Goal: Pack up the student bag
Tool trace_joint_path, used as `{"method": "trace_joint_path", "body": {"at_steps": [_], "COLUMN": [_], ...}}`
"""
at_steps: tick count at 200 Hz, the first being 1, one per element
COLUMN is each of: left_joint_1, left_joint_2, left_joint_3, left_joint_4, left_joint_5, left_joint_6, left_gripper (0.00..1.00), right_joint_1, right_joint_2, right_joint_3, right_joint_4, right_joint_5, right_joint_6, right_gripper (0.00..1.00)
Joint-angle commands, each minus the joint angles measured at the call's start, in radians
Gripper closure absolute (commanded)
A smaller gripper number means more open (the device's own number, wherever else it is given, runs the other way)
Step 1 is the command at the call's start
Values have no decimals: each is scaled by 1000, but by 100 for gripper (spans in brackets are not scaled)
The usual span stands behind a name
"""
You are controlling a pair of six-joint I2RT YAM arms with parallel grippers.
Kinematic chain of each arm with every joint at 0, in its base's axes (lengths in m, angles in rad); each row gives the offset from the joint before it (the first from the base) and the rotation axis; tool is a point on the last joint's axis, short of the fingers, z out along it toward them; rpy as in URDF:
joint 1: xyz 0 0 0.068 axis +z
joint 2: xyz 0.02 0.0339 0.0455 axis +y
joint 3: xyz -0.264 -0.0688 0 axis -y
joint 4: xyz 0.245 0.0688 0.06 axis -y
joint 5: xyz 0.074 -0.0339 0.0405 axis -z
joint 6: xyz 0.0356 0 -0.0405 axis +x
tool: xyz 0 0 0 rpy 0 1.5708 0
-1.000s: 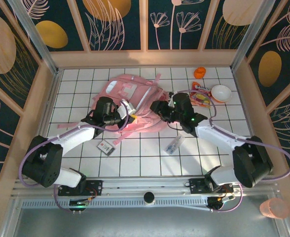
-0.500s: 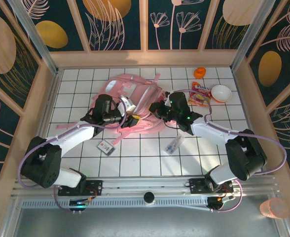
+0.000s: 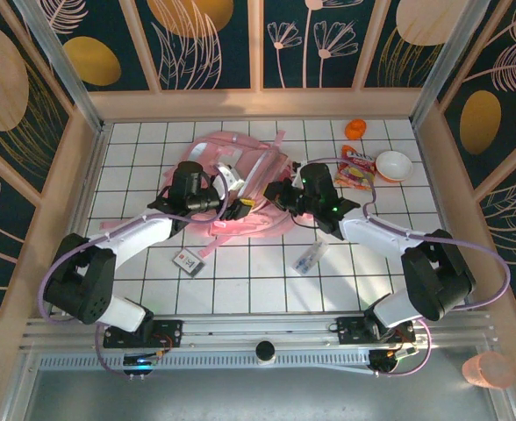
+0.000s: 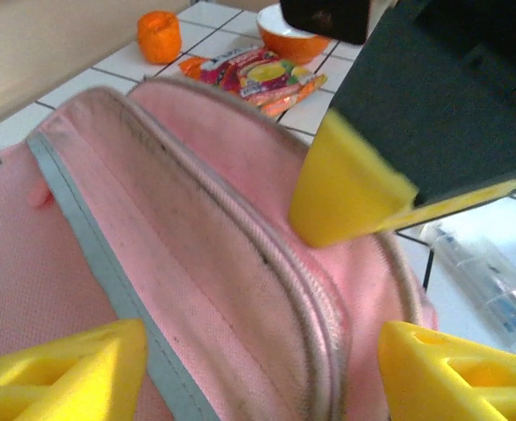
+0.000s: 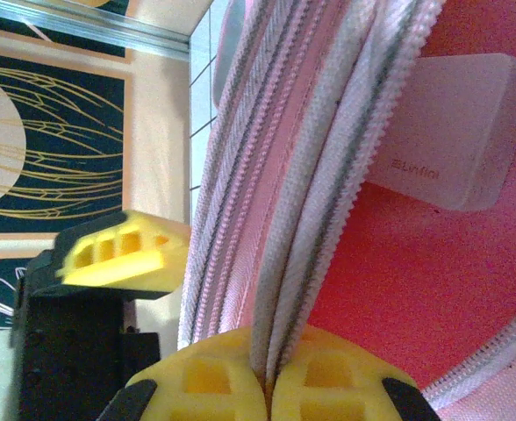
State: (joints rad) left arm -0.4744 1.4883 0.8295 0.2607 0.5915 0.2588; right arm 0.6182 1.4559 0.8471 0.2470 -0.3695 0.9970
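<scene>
Our right gripper (image 5: 267, 386) has its two yellow fingertips pressed together on the zip edge of the student bag (image 5: 398, 289). The pink tape and the white zip teeth run up from between them. Just beyond, inside the open mouth, a white block (image 5: 447, 132) with printed lettering lies against the pink lining.

Our left gripper (image 4: 258, 386) hangs with its fingers (image 4: 65, 368) well apart and nothing between them, over the bag's pink fabric and its curved zip line.

From above, the two grippers face each other across the bag (image 3: 210, 149), left gripper (image 3: 238, 209) and right gripper (image 3: 274, 195) close together at its near right part. The bag lies on the tiled table (image 3: 267, 281), towards the far edge and a little left of the middle.

Near the far right corner sit an orange item (image 3: 354, 129), a bowl (image 3: 393, 165) and a colourful snack packet (image 3: 356, 174). A clear packet (image 3: 311, 257) and a small card (image 3: 188, 261) lie nearer us.
</scene>
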Motion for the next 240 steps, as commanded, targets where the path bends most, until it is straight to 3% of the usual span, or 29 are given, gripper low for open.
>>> {"method": "trace_joint_path", "body": {"at_steps": [1, 7, 19, 31, 46, 62, 117, 170, 240], "left_joint_1": [-6, -6, -6, -6, -6, -5, -5, -5, -4], "left_joint_2": [24, 30, 35, 27, 10, -13, -58, -66, -66], "left_joint_3": [24, 26, 37, 46, 57, 70, 106, 126, 120], "left_joint_4": [13, 20, 24, 25, 6, -24, -65, -62, -50], "left_joint_5": [-26, -33, -40, -51, -61, -69, -87, -65, -40], "left_joint_6": [49, 50, 44, 25, 15, 13, 5, 0, -3], "left_gripper": [41, 51, 79, 100, 100, 100, 100, 100, 100], "right_joint_1": [23, 22, 24, 24, 27, 35, 120, 200, 210], "right_joint_2": [-26, -31, -42, -65, -99, -146, -314, -206, -63], "right_joint_3": [56, 60, 63, 68, 76, 70, -78, -114, -80], "right_joint_4": [54, 48, 26, -32, -158, -268, -272, -151, 34], "right_joint_5": [-46, -46, -41, -17, 76, 197, 380, 418, 410], "right_joint_6": [-35, -42, -72, -128, -233, -330, -744, -1188, -1286], "right_gripper": [100, 100, 100, 89, 69, 63, 55, 56, 56]}}
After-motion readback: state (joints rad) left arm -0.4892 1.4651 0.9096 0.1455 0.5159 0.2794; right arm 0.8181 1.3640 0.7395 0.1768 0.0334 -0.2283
